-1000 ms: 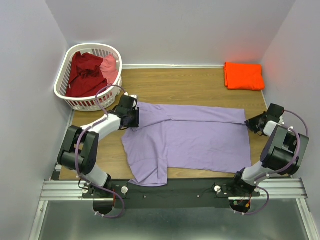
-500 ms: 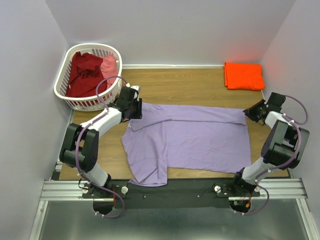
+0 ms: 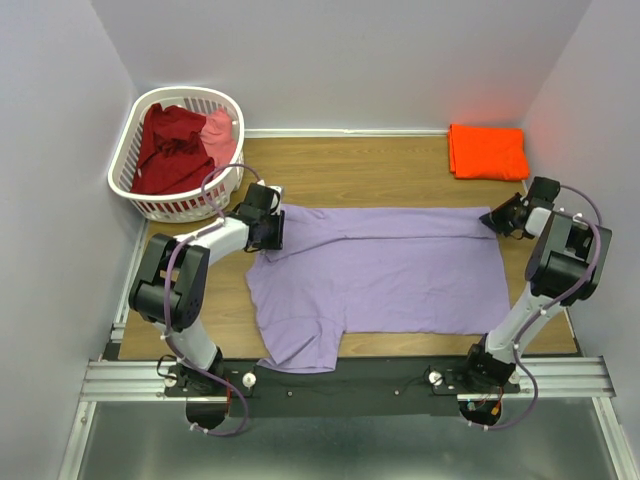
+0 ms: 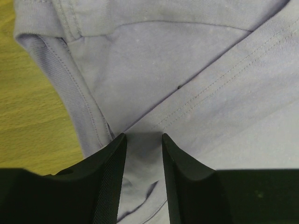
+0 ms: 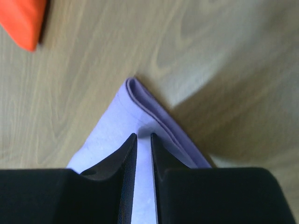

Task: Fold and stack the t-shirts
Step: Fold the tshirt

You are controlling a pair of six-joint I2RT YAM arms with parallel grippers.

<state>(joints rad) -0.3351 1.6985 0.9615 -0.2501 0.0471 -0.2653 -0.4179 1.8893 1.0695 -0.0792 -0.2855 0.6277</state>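
Observation:
The large lavender t-shirt [image 3: 390,270] lies spread flat across the wooden table, with one sleeve hanging toward the near edge. My left gripper [image 3: 270,228] is partly open on a fold of its far left corner, near the collar; cloth [image 4: 187,70] is bunched between the jaws [image 4: 144,137]. My right gripper [image 3: 496,220] is shut on the far right corner, its jaws [image 5: 143,136] nearly together over the doubled hem [image 5: 112,135]. A folded bright orange t-shirt [image 3: 488,151] lies at the far right corner of the table. Dark red [image 3: 168,145] and pink [image 3: 220,135] shirts lie in the basket.
The white slotted laundry basket [image 3: 170,207] stands at the far left, just behind my left gripper. Walls close in the left, right and back sides. A corner of the orange shirt [image 5: 18,18] shows in the right wrist view.
The right gripper has moved toward the far side with the shirt's far right corner in it. The far edge is now straighter and the shirt lies flatter and farther back.

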